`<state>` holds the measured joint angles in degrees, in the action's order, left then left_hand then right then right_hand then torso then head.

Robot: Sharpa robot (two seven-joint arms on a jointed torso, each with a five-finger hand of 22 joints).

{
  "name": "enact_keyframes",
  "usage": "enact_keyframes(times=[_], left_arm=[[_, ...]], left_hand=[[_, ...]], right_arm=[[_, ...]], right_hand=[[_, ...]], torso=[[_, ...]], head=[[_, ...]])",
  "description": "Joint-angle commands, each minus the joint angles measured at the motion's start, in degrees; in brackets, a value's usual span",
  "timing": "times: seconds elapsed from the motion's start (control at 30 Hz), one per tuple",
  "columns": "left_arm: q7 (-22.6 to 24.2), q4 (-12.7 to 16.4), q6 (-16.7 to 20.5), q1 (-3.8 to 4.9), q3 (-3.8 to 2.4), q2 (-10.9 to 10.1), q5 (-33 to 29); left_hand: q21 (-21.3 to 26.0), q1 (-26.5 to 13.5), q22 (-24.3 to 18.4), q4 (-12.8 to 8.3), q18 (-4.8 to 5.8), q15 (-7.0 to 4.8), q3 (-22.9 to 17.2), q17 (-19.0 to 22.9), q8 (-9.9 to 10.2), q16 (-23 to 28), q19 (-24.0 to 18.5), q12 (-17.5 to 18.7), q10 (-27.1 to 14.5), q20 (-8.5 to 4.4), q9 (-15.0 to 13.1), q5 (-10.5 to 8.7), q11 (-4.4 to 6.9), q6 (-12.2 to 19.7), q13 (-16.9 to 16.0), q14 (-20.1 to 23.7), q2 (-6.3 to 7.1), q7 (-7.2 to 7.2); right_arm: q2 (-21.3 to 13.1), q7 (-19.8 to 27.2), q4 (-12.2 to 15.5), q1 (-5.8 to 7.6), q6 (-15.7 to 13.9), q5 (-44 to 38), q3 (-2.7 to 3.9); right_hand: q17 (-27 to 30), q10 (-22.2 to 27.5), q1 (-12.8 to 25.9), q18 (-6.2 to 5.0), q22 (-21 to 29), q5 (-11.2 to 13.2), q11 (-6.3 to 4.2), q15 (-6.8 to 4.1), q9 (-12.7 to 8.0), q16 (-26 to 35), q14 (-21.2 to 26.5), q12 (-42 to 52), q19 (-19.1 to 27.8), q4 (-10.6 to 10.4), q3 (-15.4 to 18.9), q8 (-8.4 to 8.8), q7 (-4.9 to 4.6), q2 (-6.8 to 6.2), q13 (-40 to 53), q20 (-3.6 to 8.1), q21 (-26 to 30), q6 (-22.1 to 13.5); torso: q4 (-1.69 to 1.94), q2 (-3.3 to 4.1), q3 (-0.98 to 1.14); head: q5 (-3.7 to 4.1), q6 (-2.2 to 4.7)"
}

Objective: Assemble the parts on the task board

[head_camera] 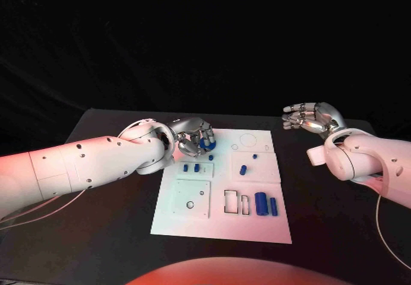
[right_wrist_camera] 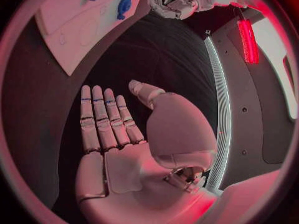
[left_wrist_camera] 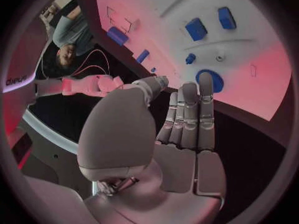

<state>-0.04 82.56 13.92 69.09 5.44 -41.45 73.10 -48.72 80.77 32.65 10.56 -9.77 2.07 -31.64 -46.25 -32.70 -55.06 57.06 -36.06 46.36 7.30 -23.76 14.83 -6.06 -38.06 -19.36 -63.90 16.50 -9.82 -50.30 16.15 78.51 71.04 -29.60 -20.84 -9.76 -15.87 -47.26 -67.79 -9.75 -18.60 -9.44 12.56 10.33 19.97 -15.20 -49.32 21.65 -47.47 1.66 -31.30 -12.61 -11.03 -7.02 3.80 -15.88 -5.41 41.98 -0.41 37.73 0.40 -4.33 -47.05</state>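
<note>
Your left hand (head_camera: 193, 135) hangs over the board's (head_camera: 257, 228) far left corner, fingers apart in the wrist view and closed on nothing, their tips well above a round blue disc (left_wrist_camera: 210, 80). From the head camera the fingers look curled around that disc, so you cannot tell from there whether they touch it; there is a clear gap.

Your right hand (head_camera: 312, 118) is raised off the board, past its far right corner, fingers loosely spread, palm bare, well apart from every part.

Outward from the left hand: two small blue blocks (head_camera: 190, 168) stand near the left edge, just nearer you than the disc. Two small pegs (head_camera: 246, 166) sit toward the middle. Near the right edge, closer to you, a thick cylinder (head_camera: 260, 203) and a thinner one (head_camera: 273, 206) lie side by side next to two outlined slots (head_camera: 236, 202). A black ring (head_camera: 189, 205) lies in the near left quarter.

The risks, as a judgement: the disc is flat and low, so fingers closing from above may skate over it or push it sideways instead of lifting it. The two blocks stand close by the hand; a wide sweep of the wrist or forearm could knock them over. The board may slide on the table (head_camera: 103, 124) if you press hard, since nothing visible pins it.
</note>
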Motion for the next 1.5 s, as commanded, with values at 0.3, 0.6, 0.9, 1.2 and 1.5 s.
enact_keyframes(times=[0.3,0.6,0.9,1.2,1.5], left_arm=[[1.1,-3.3,-2.3,-1.04,0.65,3.8,17.1],[-0.3,-4.8,-3.6,-1.26,0.66,4.9,18.7],[-1.5,-6.0,-6.8,-1.33,0.64,6.1,19.4],[-1.9,-7.8,-6.9,-1.42,0.62,7.2,19.5],[-1.3,-8.3,-7.4,-1.52,0.6,7.9,19.1]], left_hand=[[-3.9,1.2,2.5,0.6,-0.77,0.03,2.7,-7.8,2.2,-13.1,2.7,2.4,1.0,0.2,4.4,-0.11,-0.32,-3.3,4.7,-7.7,0.01,0.18],[-9.3,1.7,8.9,0.9,0.24,0.11,3.1,-10.6,2.8,-17.2,6.0,3.1,1.2,0.4,5.5,-0.11,-0.44,-4.3,6.1,-10.1,-0.01,0.04],[-12.7,2.6,12.8,1.1,0.76,-0.24,2.1,-11.8,3.2,-19.5,7.5,3.3,2.6,0.38,6.4,-0.05,0.05,-6.1,7.1,-11.3,-0.33,0.74],[-14.0,3.2,14.3,1.1,0.96,-0.22,1.0,-11.8,3.5,-20.2,8.0,3.5,3.1,0.33,6.9,-0.04,-0.03,-6.8,7.6,-11.5,-0.55,0.58],[-14.7,3.3,15.1,1.1,1.08,-0.23,0.4,-11.9,3.6,-20.7,8.2,3.6,3.6,0.38,7.2,-0.11,0.0,-7.4,7.9,-11.7,-0.73,0.63]], right_arm=[[0.1,0.7,0.1,-0.09,1.1,-0.2,0.01],[0.1,0.7,0.1,-0.11,1.1,-0.2,0.01],[0.2,0.7,0.1,-0.12,1.1,-0.3,0.01],[0.3,0.7,0.1,-0.14,1.2,-0.3,0.01],[0.3,0.7,0.2,-0.15,1.3,-0.3,0.02]], right_hand=[[0.0,0.5,0.1,-0.38,0.0,-0.3,0.09,-0.09,-0.1,-0.2,0.4,0.3,-0.3,0.1,0.4,0.35,-5.16,0.27,0.0,-0.24,0.3,-0.5],[0.1,0.5,0.0,-0.39,0.2,-0.4,0.08,-0.1,-0.1,-0.3,0.4,0.4,-0.3,0.1,0.3,0.33,-5.15,0.35,0.0,-0.24,0.4,-0.5],[0.1,0.5,0.0,-0.39,0.2,-0.4,0.08,-0.1,-0.1,-0.3,0.4,0.4,-0.3,0.1,0.3,0.33,-5.15,0.35,0.0,-0.24,0.4,-0.5],[0.1,0.5,0.0,-0.39,0.2,-0.4,0.08,-0.1,-0.1,-0.3,0.4,0.4,-0.3,0.1,0.3,0.33,-5.15,0.35,0.0,-0.24,0.4,-0.5],[0.2,0.5,0.0,-0.39,0.3,-0.4,0.08,-0.1,-0.1,-0.5,0.5,0.5,-0.4,0.1,0.4,0.32,-5.18,0.38,0.0,-0.24,0.4,-0.5]], torso=[[-0.09,0.08,-0.06],[0.05,-0.01,-0.01],[0.06,-0.02,-0.02],[0.05,-0.06,0.01],[0.0,-0.02,0.05]], head=[[0.16,0.18],[0.46,-0.01],[0.55,-0.17],[0.57,-0.16],[0.68,-0.4]])
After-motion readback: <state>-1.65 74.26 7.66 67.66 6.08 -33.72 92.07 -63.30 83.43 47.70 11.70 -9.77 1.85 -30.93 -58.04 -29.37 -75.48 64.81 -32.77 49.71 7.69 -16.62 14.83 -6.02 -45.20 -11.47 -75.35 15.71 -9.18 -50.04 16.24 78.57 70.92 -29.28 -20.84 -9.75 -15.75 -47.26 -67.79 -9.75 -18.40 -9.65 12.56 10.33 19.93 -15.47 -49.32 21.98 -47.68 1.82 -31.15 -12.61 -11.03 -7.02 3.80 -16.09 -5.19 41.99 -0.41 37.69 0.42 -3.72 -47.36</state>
